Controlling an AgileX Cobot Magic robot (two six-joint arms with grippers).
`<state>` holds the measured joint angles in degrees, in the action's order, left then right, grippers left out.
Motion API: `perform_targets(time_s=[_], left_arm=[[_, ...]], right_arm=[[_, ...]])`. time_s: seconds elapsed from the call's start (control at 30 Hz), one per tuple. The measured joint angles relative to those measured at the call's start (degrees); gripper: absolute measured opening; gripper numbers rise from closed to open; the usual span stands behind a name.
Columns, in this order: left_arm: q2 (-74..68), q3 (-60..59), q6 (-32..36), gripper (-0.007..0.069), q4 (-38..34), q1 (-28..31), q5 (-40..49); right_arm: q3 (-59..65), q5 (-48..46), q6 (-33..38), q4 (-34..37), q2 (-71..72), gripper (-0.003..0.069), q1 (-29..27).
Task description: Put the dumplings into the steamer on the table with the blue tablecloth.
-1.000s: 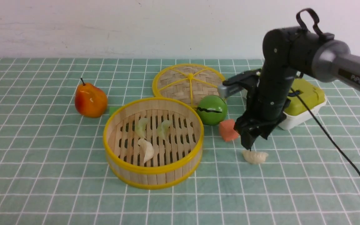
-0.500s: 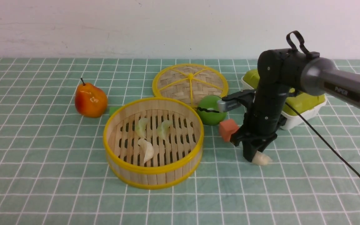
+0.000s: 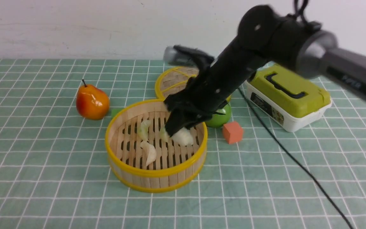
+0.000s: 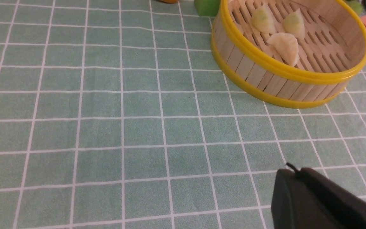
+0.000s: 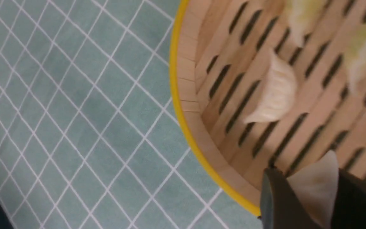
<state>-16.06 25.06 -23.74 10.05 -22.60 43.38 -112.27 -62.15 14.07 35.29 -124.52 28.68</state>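
Observation:
The steamer (image 3: 119, 165) stands mid-table on the blue tablecloth (image 3: 43, 159). On its slatted floor lie a cream dumpling (image 3: 149, 152) and a pale green one (image 3: 144, 128); a second green one (image 3: 163, 135) is half hidden behind the arm. My right gripper (image 3: 175, 130) hangs over the steamer's right half, shut on another cream dumpling (image 3: 183, 136), which shows between its fingers (image 5: 316, 194) just inside the rim (image 5: 183, 121). My left gripper (image 4: 292, 173) is shut and empty, over the cloth in front of the steamer (image 4: 291, 74).
Behind the steamer lies its flat woven lid (image 3: 173, 84), with a green ball (image 3: 222, 117) and an orange cube (image 3: 233, 132) to its right. A pear (image 3: 92, 101) stands at the left, a green-lidded white box (image 3: 288, 98) at the right. The arm's cable (image 3: 281, 146) trails across the cloth.
My right gripper came down on the cream dumpling lying right of the cube, shut on it, lifted it and carried it left over the steamer.

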Motion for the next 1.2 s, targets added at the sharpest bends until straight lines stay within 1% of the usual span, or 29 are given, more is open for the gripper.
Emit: perform_targets(time_s=[0.1, 0.23, 0.3, 0.4, 0.47, 0.5, 0.53, 0.57, 0.63, 0.77, 0.83, 0.87, 0.97, 1.0, 1.03, 1.07, 1.13, 1.2], left_arm=[[0.0, 0.0, -0.18, 0.0012, 0.0, 0.0, 0.11], [0.0, 0.0, -0.23, 0.0017, 0.0, 0.0, 0.11], [0.0, 0.0, -0.23, 0.0017, 0.0, 0.0, 0.11], [0.0, 0.0, -0.23, 0.0018, 0.0, 0.0, 0.11], [0.0, 0.0, -0.23, 0.0019, 0.0, 0.0, 0.11], [0.0, 0.0, -0.23, 0.0019, 0.0, 0.0, 0.11], [0.0, 0.0, -0.23, 0.002, 0.0, 0.0, 0.11], [0.0, 0.0, -0.23, 0.0021, 0.0, 0.0, 0.11], [0.0, 0.0, -0.23, 0.0022, 0.0, 0.0, 0.11], [0.0, 0.0, -0.23, 0.0028, 0.0, 0.0, 0.11], [0.0, 0.0, -0.23, 0.0029, 0.0, 0.0, 0.11], [0.0, 0.0, -0.23, 0.003, 0.0, 0.0, 0.11], [0.0, 0.0, -0.23, 0.0036, 0.0, 0.0, 0.11], [0.0, 0.0, -0.23, 0.0037, 0.0, 0.0, 0.11], [0.0, 0.0, -0.23, 0.0038, 0.0, 0.0, 0.11], [0.0, 0.0, -0.23, 0.0038, 0.0, 0.0, 0.11], [0.0, 0.0, -0.23, 0.0038, 0.0, 0.0, 0.11], [0.0, 0.0, -0.23, 0.0039, 0.0, 0.0, 0.11]], right_arm=[[0.06, 4.12, -2.26, -2.17, -3.47, 0.0177, 1.61], [0.17, 9.31, -6.01, -5.6, -5.77, 0.0181, 1.68], [0.17, 10.95, -8.22, -6.68, -5.88, 0.0213, 1.62], [0.17, 11.93, -10.76, -7.57, -5.88, 0.0285, 1.62], [0.17, 12.12, -11.7, -7.95, -5.88, 0.035, 1.62], [0.17, 12.12, -11.7, -7.95, -5.88, 0.035, 1.62], [0.17, 12.12, -11.8, -8.09, -5.79, 0.0374, 1.57], [0.17, 11.8, -11.8, -8.15, -5.54, 0.0379, 1.43], [0.17, 10.83, -11.84, -8.36, -4.95, 0.0377, 1.15], [0.56, 7.25, -10.88, -11.45, 2.24, 0.0295, -0.31], [0.62, 4.97, -8.77, -15.51, 8.85, 0.0218, -0.86], [0.62, 4.52, -8.35, -16.54, 10.33, 0.0201, -0.92], [1.95, -0.81, -6.99, -26.56, 24.57, 0.005, -0.98], [3.14, -2.31, -7.07, -28.72, 27.81, 0.0013, -0.98], [6.44, -3.56, -7.91, -32.57, 32.66, -0.0013, -0.98], [6.44, -3.56, -7.91, -32.57, 32.66, -0.0013, -0.98], [15.36, -3.41, -11.06, -39.1, 43.3, -0.002, -0.98], [25.25, 0.14, -14.07, -43.63, 51.79, -0.0019, -0.98]])
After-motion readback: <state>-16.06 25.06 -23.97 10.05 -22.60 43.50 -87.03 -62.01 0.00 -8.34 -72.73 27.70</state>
